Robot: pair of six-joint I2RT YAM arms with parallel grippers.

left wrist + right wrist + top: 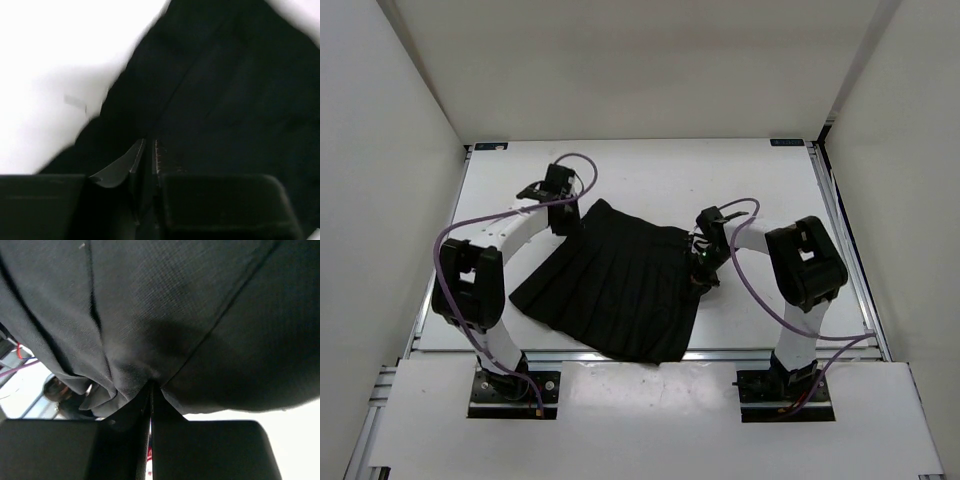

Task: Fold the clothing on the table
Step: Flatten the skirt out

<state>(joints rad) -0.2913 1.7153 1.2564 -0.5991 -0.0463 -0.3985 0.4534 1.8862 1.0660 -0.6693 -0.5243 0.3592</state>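
Observation:
The clothing (610, 290), a black pleated skirt, lies spread on the white table (650, 175), its hem reaching the near edge. My left gripper (565, 215) is moving above the skirt's far left corner. In the left wrist view its jaws (148, 150) stand almost together, above the dark fabric (225, 90). My right gripper (703, 265) sits at the skirt's right corner by the waistband. In the right wrist view it (151, 387) is shut on a bunched fold of the cloth (175, 300), which hangs lifted over the camera.
Silver rails (840, 240) edge the table, with white walls round it. Purple cables (760, 290) loop from both arms. Bare tabletop (50, 60) lies left of the skirt's corner. Both arm bases (510, 385) stand at the near edge.

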